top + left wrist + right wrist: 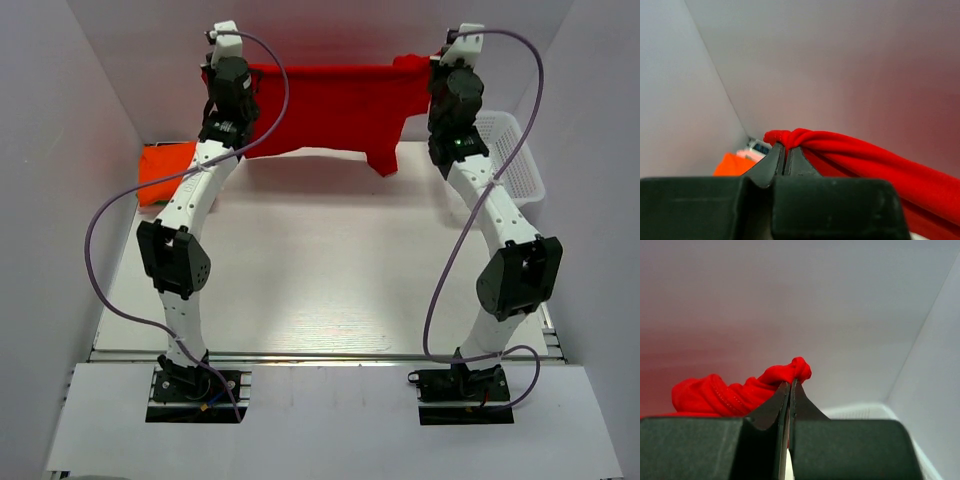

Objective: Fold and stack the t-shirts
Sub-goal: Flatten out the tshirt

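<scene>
Red t-shirt is held up off the table, spread wide between the two arms close to the back wall. Top edge is pulled fairly straight; lower hem hangs loose, with one sleeve drooping lowest at right.

Left gripper: jaws pinched tight on a bunched corner of the red cloth. Right gripper: the same, on the opposite corner.

Room: a broad stretch of table lies between the arms, under the hanging hem.

Count: t-shirts in view, two — the red one and an orange t-shirt, folded, at the table's far left edge. Basket: one — white mesh, far right edge.
</scene>
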Available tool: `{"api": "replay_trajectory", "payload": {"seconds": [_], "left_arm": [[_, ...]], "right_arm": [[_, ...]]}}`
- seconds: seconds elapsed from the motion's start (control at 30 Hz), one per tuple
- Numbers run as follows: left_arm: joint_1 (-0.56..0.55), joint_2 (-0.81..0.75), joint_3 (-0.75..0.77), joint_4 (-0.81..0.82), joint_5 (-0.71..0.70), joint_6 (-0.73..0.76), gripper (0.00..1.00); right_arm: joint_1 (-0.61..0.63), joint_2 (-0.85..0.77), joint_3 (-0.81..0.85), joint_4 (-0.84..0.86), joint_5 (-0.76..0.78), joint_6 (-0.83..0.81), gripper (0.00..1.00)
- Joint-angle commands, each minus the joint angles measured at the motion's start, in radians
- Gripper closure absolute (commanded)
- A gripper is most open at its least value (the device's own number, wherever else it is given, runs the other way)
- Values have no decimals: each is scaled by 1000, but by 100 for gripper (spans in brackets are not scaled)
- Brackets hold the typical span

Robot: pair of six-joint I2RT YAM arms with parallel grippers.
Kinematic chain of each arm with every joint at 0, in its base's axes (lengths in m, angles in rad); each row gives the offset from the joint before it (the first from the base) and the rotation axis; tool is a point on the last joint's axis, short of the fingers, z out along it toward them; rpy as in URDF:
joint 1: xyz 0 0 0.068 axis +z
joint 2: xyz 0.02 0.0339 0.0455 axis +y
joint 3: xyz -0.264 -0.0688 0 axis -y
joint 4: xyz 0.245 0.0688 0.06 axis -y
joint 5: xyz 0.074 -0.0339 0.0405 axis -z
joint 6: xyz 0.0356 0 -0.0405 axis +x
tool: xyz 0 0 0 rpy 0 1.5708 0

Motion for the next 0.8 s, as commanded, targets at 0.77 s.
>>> {"api": "replay_trajectory", "payload": {"seconds": [0.77], "left_arm": [[12,-527,-988,-327,378,-479,100]], "right_arm": [[-14,-371,-520,-839,52,483,100]]}}
